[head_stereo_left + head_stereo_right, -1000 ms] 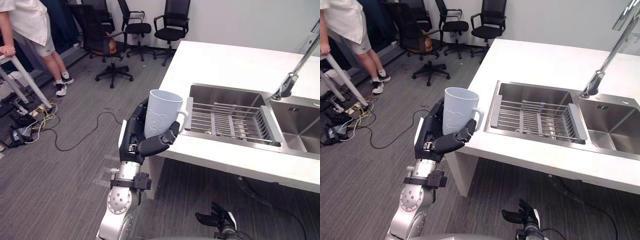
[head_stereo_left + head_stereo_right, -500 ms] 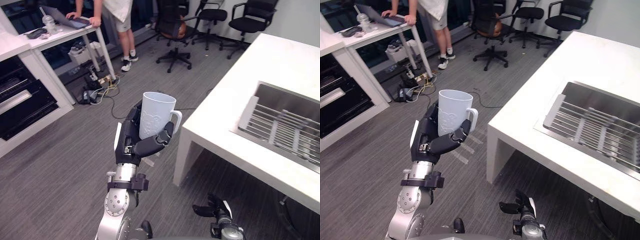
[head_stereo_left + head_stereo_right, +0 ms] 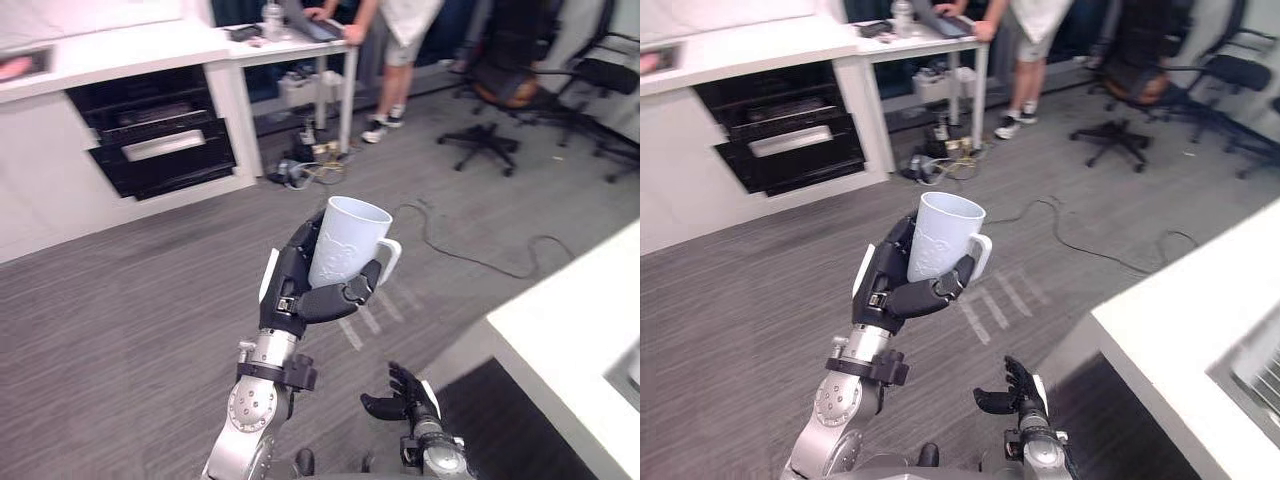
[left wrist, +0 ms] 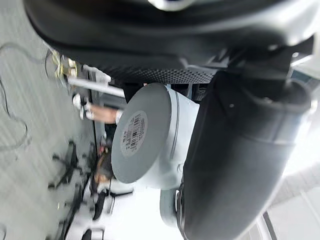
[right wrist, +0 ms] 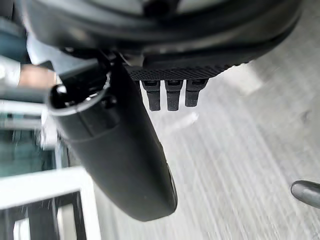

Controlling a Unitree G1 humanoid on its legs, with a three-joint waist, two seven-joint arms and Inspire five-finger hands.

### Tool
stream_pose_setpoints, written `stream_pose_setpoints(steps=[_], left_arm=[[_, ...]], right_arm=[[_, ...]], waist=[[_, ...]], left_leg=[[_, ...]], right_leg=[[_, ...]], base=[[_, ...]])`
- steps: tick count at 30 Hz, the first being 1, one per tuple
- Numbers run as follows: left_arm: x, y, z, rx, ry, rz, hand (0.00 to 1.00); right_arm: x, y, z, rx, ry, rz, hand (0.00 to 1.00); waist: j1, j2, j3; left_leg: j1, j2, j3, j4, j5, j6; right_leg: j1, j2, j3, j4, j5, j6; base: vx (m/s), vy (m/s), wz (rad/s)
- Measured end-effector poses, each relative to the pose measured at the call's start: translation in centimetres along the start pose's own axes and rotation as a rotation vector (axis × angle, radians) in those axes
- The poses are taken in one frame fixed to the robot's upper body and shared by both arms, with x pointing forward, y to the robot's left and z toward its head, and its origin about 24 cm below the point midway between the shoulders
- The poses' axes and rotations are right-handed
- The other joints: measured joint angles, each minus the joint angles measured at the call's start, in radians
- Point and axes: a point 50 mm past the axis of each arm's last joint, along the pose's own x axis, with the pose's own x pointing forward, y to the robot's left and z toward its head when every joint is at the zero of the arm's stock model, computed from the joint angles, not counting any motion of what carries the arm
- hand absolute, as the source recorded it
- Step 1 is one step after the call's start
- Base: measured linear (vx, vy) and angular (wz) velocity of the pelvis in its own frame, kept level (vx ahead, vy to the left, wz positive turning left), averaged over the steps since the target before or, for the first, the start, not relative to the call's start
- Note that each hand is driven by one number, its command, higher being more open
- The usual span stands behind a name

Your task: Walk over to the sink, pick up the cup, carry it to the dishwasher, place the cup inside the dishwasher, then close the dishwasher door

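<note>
**Left hand carrying 1 cup, mid-floor**

Count: 1 pale blue-white ceramic cup with a side handle (image 3: 346,243), 2 robot hands, 1 person, at least 3 black office chairs, 1 black built-in appliance, 2 white counters.

Cup: upright, mouth up, held in the air above the grey wood-look floor (image 3: 120,320). It is well apart from the white counter (image 3: 580,350) at the right. The inner wall that shows is plain; the bottom is hidden. In the left wrist view its grey base carries 1 barcode sticker.

Left hand (image 3: 298,292): wrapped round the cup, fingers behind the body, thumb across the front below the handle.

Right hand (image 3: 405,398): low, fingers loosely spread, holding nothing.

Black built-in appliance with a silver handle bar (image 3: 160,135): set in a white cabinet at the far left.

Person in a white top (image 3: 398,25): standing at a white desk (image 3: 300,42). The chairs (image 3: 495,85) (image 3: 612,75) stand further right.
</note>
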Motion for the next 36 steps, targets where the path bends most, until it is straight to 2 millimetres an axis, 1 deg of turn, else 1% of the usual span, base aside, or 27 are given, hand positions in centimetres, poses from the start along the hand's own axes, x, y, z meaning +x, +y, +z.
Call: stream_pose_setpoints(steps=[1,2,3,5,7,8,9,10,11,12,13,14,16,18,21,23,24,25,26,27,29,30,31,32,33,34,36], left_arm=[[0.0,-0.1,0.0,-0.006,-0.003,-0.004,0.3],[0.1,-0.2,0.1,-0.013,-0.011,-0.003,0.3],[0.1,-0.2,0.2,-0.014,-0.013,-0.002,0.3],[0.1,-0.2,0.2,-0.016,-0.014,-0.002,0.3],[0.1,-0.2,0.2,-0.025,-0.012,-0.002,0.3],[0.1,-0.2,0.1,-0.031,-0.01,-0.002,0.3],[0.0,0.1,0.0,-0.016,-0.003,0.003,0.3],[-0.1,0.3,-0.1,-0.006,0.005,0.002,0.3],[-0.1,0.4,-0.5,0.002,0.021,-0.007,0.3],[-0.1,0.6,-0.9,0.011,0.043,-0.01,0.3],[-0.1,0.7,-1.3,0.016,0.056,-0.013,0.3],[-0.2,0.8,-1.8,0.025,0.08,-0.016,0.3],[-0.4,1.0,-2.0,0.034,0.096,-0.018,0.3],[-0.4,1.0,-2.0,0.035,0.096,-0.016,0.3],[-0.5,1.1,-2.1,0.036,0.101,-0.01,0.3],[-0.7,1.3,-2.1,0.043,0.106,-0.003,0.3],[-0.7,1.4,-2.2,0.046,0.108,-0.006,0.3],[-0.7,1.4,-2.2,0.047,0.108,-0.006,0.3],[-0.7,1.4,-2.1,0.048,0.105,-0.004,0.3],[-0.7,1.5,-2.1,0.05,0.105,0.001,0.3],[-0.7,1.7,-2.1,0.052,0.106,0.007,0.3],[-0.7,1.9,-2.1,0.056,0.104,0.015,0.3],[-0.7,1.9,-2.3,0.053,0.111,0.023,0.3],[-0.8,1.9,-2.5,0.046,0.121,0.032,0.3],[-1.1,1.9,-2.6,0.036,0.128,0.047,0.3],[-1.1,1.9,-2.7,0.032,0.129,0.051,0.3],[-1.1,1.9,-2.6,0.032,0.127,0.049,0.3]], right_arm=[[0.0,0.0,0.1,-0.006,-0.004,0.003,0.9],[-0.1,0.3,0.6,-0.004,-0.03,0.011,0.9],[-0.1,0.3,0.9,-0.001,-0.044,0.011,0.9],[0.0,0.3,1.6,0.006,-0.078,0.002,0.9],[0.0,0.2,1.6,0.009,-0.076,-0.01,0.9],[0.0,0.0,1.4,0.013,-0.069,-0.02,0.9],[0.1,0.1,1.0,0.013,-0.047,-0.02,0.9],[0.1,0.2,0.9,0.012,-0.041,-0.021,0.9],[0.2,0.2,0.7,0.009,-0.035,-0.019,0.9],[0.2,0.3,0.4,0.005,-0.015,-0.017,0.9],[0.2,0.2,0.2,0.003,-0.005,-0.017,0.9],[0.2,0.1,-0.2,0.0,0.011,-0.02,0.9],[0.2,0.0,-0.6,-0.003,0.031,-0.023,0.9],[0.3,0.0,-0.9,-0.008,0.047,-0.017,0.9],[0.4,0.0,-1.1,-0.035,0.062,-0.007,0.9],[0.4,-0.3,-1.3,-0.061,0.068,-0.007,0.9],[0.4,-0.6,-1.4,-0.068,0.07,-0.009,0.9],[0.4,-0.7,-1.4,-0.07,0.07,-0.01,0.9],[0.4,-0.7,-1.4,-0.071,0.069,-0.01,0.9],[0.4,-0.7,-1.4,-0.071,0.07,-0.009,0.9],[0.3,-0.8,-1.5,-0.079,0.072,-0.009,0.9],[0.3,-0.7,-1.5,-0.08,0.07,-0.007,0.9],[0.3,-0.8,-1.5,-0.083,0.069,-0.009,0.9],[0.3,-1.0,-1.4,-0.088,0.069,-0.013,0.9],[0.4,-1.2,-1.1,-0.098,0.055,-0.015,0.9],[0.5,-1.2,-0.8,-0.098,0.042,-0.016,0.9],[0.6,-1.2,-0.3,-0.097,0.022,-0.016,0.9]], waist=[[0.008,0.002,-0.001],[0.029,0.003,-0.003],[0.03,0.006,-0.005],[0.026,-0.006,0.002],[0.026,-0.016,0.008],[0.029,-0.011,0.005],[0.041,-0.017,0.004],[0.041,-0.021,0.003],[0.039,-0.021,0.0],[0.04,-0.021,-0.002],[0.033,-0.021,-0.003],[0.017,-0.022,-0.004],[0.009,-0.022,-0.004],[0.011,-0.021,-0.004],[0.007,-0.019,-0.005],[-0.006,-0.019,-0.005],[-0.013,-0.013,-0.003],[-0.021,-0.011,-0.003],[-0.032,-0.009,-0.003],[-0.031,-0.008,-0.001],[-0.032,-0.006,-0.001],[-0.026,-0.025,-0.007],[-0.029,-0.018,-0.009],[-0.026,-0.002,-0.017],[-0.02,0.021,-0.029],[-0.013,0.032,-0.035],[-0.006,0.037,-0.039]], left_leg=[[0.002,0.01,0.006,0.006,-0.002,-0.003],[0.007,0.017,-0.003,0.014,-0.013,-0.013],[0.005,0.018,-0.01,0.023,-0.016,-0.018],[-0.021,0.014,-0.009,0.06,-0.02,-0.022],[-0.041,0.023,0.073,0.08,-0.023,-0.018],[-0.045,0.063,0.197,0.073,-0.06,0.012],[-0.036,0.106,0.304,0.077,-0.08,0.028],[-0.03,0.122,0.352,0.077,-0.087,0.025],[-0.029,0.127,0.391,0.077,-0.09,0.025],[-0.028,0.109,0.384,0.066,-0.072,0.033],[-0.024,0.098,0.379,0.056,-0.067,0.04],[-0.023,0.077,0.368,0.037,-0.057,0.052],[-0.024,0.059,0.359,0.024,-0.05,0.063],[-0.018,0.054,0.356,0.012,-0.047,0.067],[0.025,0.048,0.355,-0.048,-0.028,0.068],[0.062,0.031,0.337,-0.091,-0.013,0.074],[0.079,0.024,0.321,-0.116,-0.006,0.072],[0.081,0.021,0.308,-0.126,-0.003,0.067],[0.081,0.019,0.283,-0.138,0.005,0.061],[0.082,0.019,0.265,-0.142,0.008,0.056],[0.085,0.017,0.243,-0.139,0.01,0.051],[0.086,-0.007,0.227,-0.113,0.006,0.047],[0.087,-0.007,0.216,-0.106,0.002,0.046],[0.087,0.001,0.211,-0.104,-0.001,0.041],[0.087,0.023,0.209,-0.106,-0.006,0.033],[0.088,0.04,0.212,-0.11,-0.008,0.027],[0.107,0.061,0.216,-0.132,-0.004,0.012]], right_leg=[[0.014,0.005,-0.01,-0.009,0.0,0.0],[0.045,0.014,-0.026,-0.031,0.0,0.0],[0.055,0.015,-0.034,-0.038,0.0,0.0],[0.087,0.011,-0.077,-0.07,0.001,-0.001],[0.117,0.004,-0.11,-0.097,0.001,-0.001],[0.128,0.011,-0.125,-0.108,0.001,-0.002],[0.138,0.011,-0.124,-0.121,0.003,-0.003],[0.143,0.008,-0.121,-0.132,0.005,-0.004],[0.147,-0.001,-0.116,-0.151,0.01,0.005],[0.148,-0.005,-0.106,-0.165,0.016,0.014],[0.147,-0.01,-0.106,-0.168,0.017,0.014],[0.148,-0.023,-0.099,-0.174,0.019,0.014],[0.148,-0.032,-0.089,-0.183,0.025,0.013],[0.135,-0.032,-0.066,-0.157,0.03,0.009],[0.062,-0.032,-0.04,0.018,0.03,0.008],[0.011,-0.042,-0.026,0.161,0.033,-0.001],[-0.021,-0.035,-0.001,0.211,0.003,-0.037],[-0.03,-0.028,0.015,0.21,-0.019,-0.041],[-0.056,-0.008,0.044,0.201,-0.054,-0.042],[-0.087,0.017,0.075,0.187,-0.067,-0.039],[-0.109,0.04,0.113,0.137,-0.063,-0.033],[-0.105,0.023,0.13,0.007,0.056,-0.019],[-0.098,0.021,0.127,0.006,0.065,0.013],[-0.087,0.027,0.12,-0.012,0.07,0.007],[-0.066,0.048,0.116,-0.061,0.092,-0.004],[-0.049,0.063,0.115,-0.098,0.112,-0.012],[-0.014,0.085,0.116,-0.158,0.139,-0.025]], base=[[0.17,-0.112,0.52],[0.16,-0.096,0.32],[0.12,-0.067,0.49],[0.09,-0.026,0.7],[0.05,0.029,0.73],[0.04,0.053,0.4],[0.04,0.043,0.21],[0.07,0.033,0.03],[0.08,0.074,-0.01],[0.09,0.126,0.08],[0.09,0.165,0.25],[0.07,0.109,0.36],[0.07,0.125,0.26],[0.04,0.1,0.06],[0.0,0.051,-0.02],[0.01,0.038,0.21],[0.04,0.019,0.33],[0.05,-0.017,0.52],[0.04,-0.049,0.56],[0.05,-0.068,0.55],[0.08,-0.098,0.51],[0.13,-0.143,0.55],[0.15,-0.154,0.42],[0.12,-0.105,0.13],[0.14,-0.112,-0.05],[0.12,-0.1,-0.19],[0.1,-0.112,-0.15]])
